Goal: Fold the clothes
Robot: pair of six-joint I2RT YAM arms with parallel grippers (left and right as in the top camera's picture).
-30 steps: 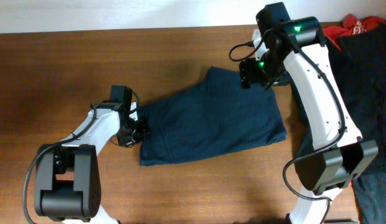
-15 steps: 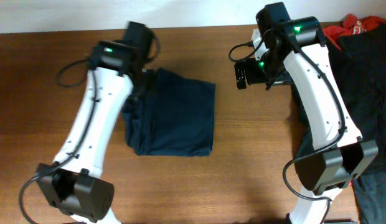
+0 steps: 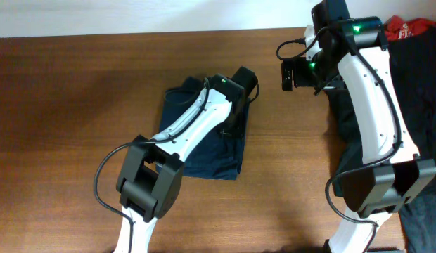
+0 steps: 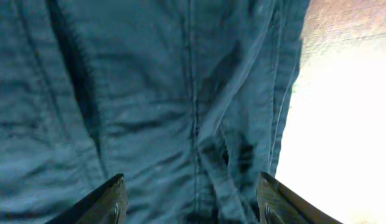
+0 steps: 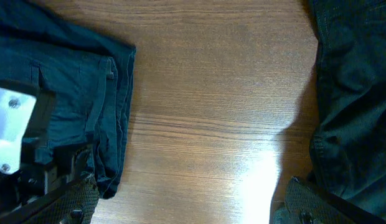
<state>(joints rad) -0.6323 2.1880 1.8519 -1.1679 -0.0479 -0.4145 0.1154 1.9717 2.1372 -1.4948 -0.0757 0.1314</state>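
The dark navy-blue clothes piece (image 3: 204,140) lies folded into a narrow block in the middle of the table. My left gripper (image 3: 239,105) hangs over its upper right edge. In the left wrist view the left gripper (image 4: 193,205) is open, and creased navy cloth (image 4: 149,106) lies flat beneath it with nothing pinched. My right gripper (image 3: 288,74) hovers right of the garment, open. In the right wrist view the right gripper (image 5: 193,202) is over bare wood, between the navy piece (image 5: 68,74) and a black garment (image 5: 355,93).
A heap of black clothes (image 3: 415,77) covers the right edge of the table, with a red piece (image 3: 408,28) at the far right corner. Bare wooden table (image 3: 77,91) stretches to the left. The left arm (image 3: 197,123) lies across the folded garment.
The left arm carried the garment's left side over to the right, folding it into a narrower block, then opened its jaws and let go. The right gripper opened fully and drew back to the right.
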